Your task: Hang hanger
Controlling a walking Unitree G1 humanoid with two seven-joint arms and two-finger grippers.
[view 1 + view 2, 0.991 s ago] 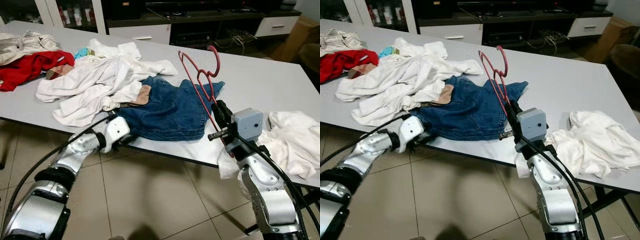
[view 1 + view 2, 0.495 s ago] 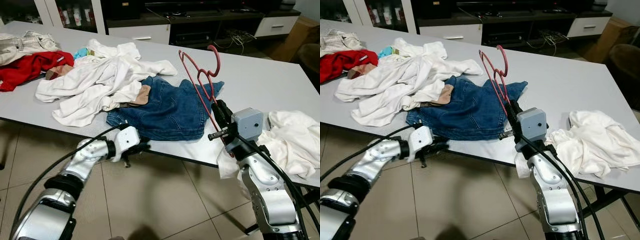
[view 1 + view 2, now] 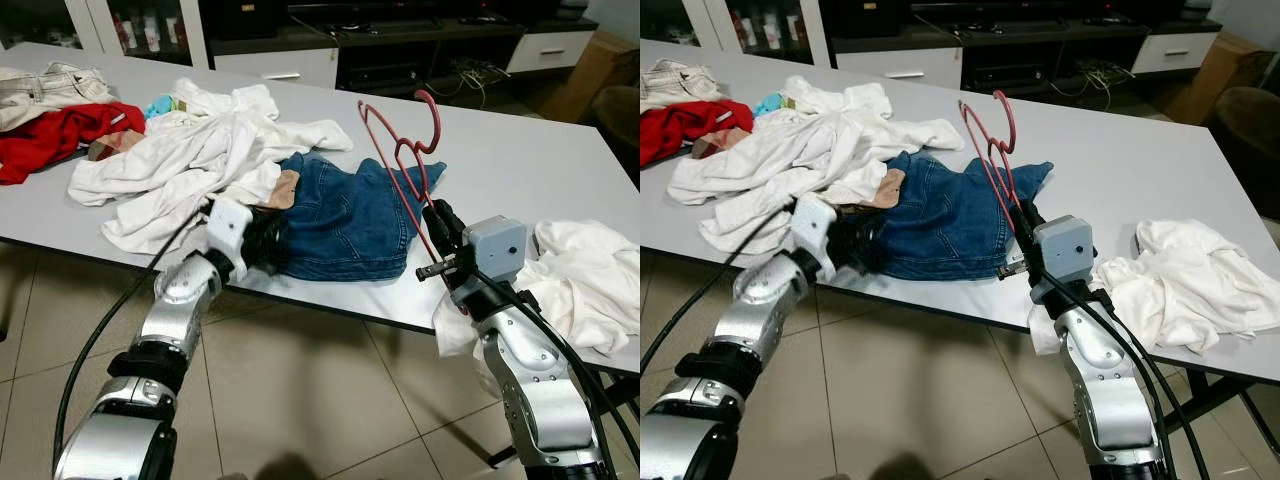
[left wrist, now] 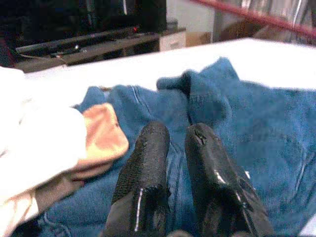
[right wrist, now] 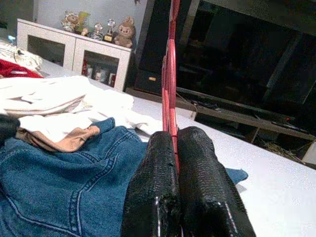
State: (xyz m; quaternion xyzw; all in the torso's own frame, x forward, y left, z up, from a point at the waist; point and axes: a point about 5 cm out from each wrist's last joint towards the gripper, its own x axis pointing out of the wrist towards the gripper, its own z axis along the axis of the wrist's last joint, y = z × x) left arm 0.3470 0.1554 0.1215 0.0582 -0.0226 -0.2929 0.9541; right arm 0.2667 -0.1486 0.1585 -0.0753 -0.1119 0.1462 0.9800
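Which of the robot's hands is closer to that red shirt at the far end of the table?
The left. The left hand hovers over the blue jeans, nearer the red shirt; the right hand grips the red hanger farther away.

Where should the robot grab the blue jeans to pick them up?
Probably at the near edge of the blue jeans, coming in from the table's front side where the left gripper hovers. That edge lies free of the white clothes, and the denim bunches into folds the jaws could pinch.
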